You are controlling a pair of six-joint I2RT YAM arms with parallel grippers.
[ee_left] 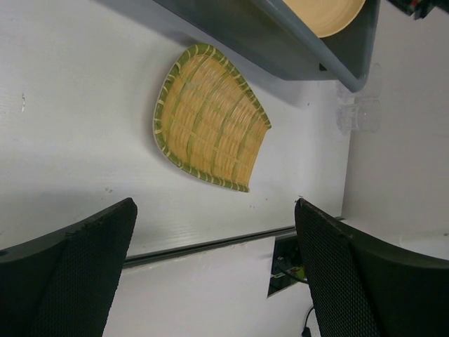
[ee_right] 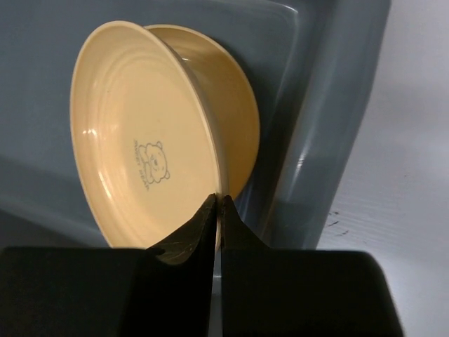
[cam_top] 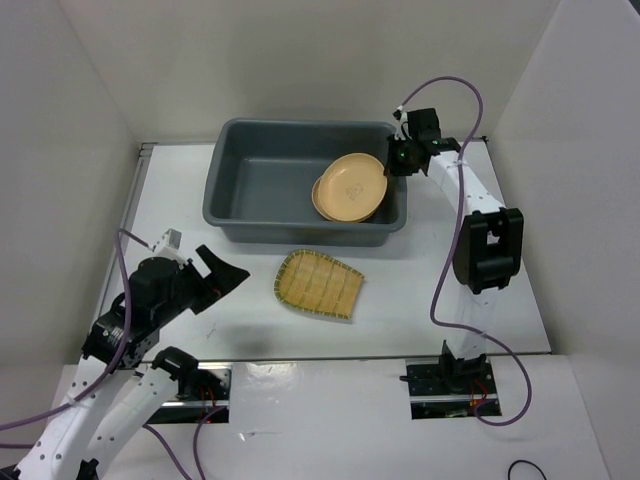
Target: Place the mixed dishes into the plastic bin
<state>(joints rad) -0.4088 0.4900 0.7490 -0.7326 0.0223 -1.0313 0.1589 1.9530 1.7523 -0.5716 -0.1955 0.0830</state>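
Note:
The dark grey plastic bin [cam_top: 262, 180] stands at the back middle. Two tan-orange plates lie in its right end. My right gripper [cam_top: 396, 160] is shut on the rim of the upper plate [cam_top: 354, 183], which tilts over the lower plate [cam_top: 322, 203]. In the right wrist view the fingers [ee_right: 219, 200] pinch the rim of the upper plate [ee_right: 137, 140], with the lower plate [ee_right: 235, 105] behind it against the bin wall [ee_right: 330, 105]. The yellow ribbed tray [cam_top: 318, 284] lies on the table in front of the bin. My left gripper [cam_top: 215, 276] is open and empty, left of the tray [ee_left: 210, 116].
White walls enclose the table on the left, back and right. The bin's front wall [ee_left: 280, 49] runs just behind the tray. A dark seam [ee_left: 210, 246] marks the table's near edge, with the arm bases and purple cables below it.

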